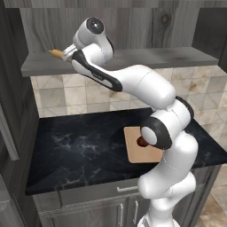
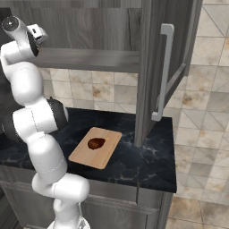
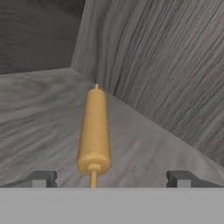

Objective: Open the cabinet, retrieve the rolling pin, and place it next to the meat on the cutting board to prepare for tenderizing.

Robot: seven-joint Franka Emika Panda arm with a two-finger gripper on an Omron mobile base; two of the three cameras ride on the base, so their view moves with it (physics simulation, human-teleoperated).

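The cabinet (image 1: 133, 58) stands open, with its right door (image 2: 166, 67) swung out. On its grey shelf lies the rolling pin (image 3: 93, 131), a tan wooden cylinder pointing away toward the back corner; its tip (image 1: 56, 53) pokes out past the hand. My gripper (image 3: 112, 179) is open at the pin's near end, one fingertip (image 3: 41, 178) on each side of the thin handle and not touching it. Down on the counter lies the cutting board (image 2: 96, 147) with the dark reddish meat (image 2: 95, 143) on it. In the left base view my arm partly hides the board (image 1: 135, 153).
The black marble counter (image 1: 75, 146) lies below the shelf, with grey drawers and small doors (image 1: 124, 208) under it. The open right door's long silver handle (image 2: 163, 71) hangs over the counter's right end. The cabinet's back and side walls (image 3: 166, 65) close in behind the pin.
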